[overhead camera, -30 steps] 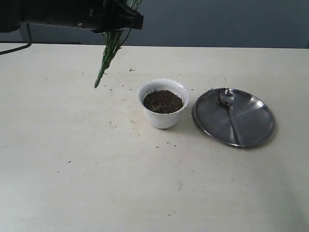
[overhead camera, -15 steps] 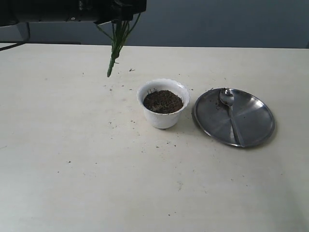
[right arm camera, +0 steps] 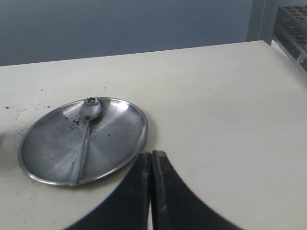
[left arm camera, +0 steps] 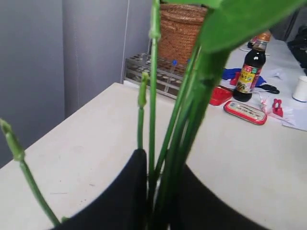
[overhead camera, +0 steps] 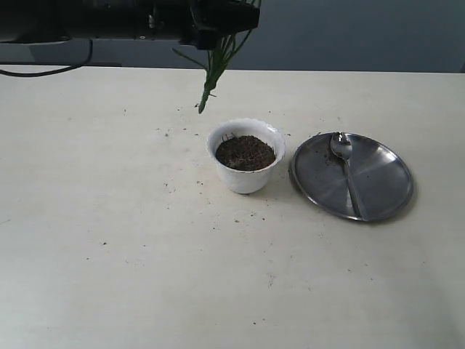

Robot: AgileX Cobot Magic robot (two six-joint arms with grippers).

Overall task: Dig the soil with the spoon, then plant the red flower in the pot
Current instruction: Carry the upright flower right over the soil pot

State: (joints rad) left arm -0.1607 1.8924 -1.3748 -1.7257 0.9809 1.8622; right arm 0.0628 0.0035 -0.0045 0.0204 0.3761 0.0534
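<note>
The red flower [overhead camera: 211,80], stems pointing down, is hanging above the surface [overhead camera: 109,218], just far-left of the pot [overhead camera: 247,178] holding the soil [overhead camera: 245,153]. The left tool [overhead camera: 221,25] is clenching the stems. The spoon [overhead camera: 340,145] is lying on the steel plate [overhead camera: 385,182] at right. The right tool [right arm camera: 151,160] is closing on nothing.

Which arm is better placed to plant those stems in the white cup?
Left: the left end effector holds the thin green flower stems near the white scalloped pot; the right end effector is shut, empty, by the round steel plate.
</note>
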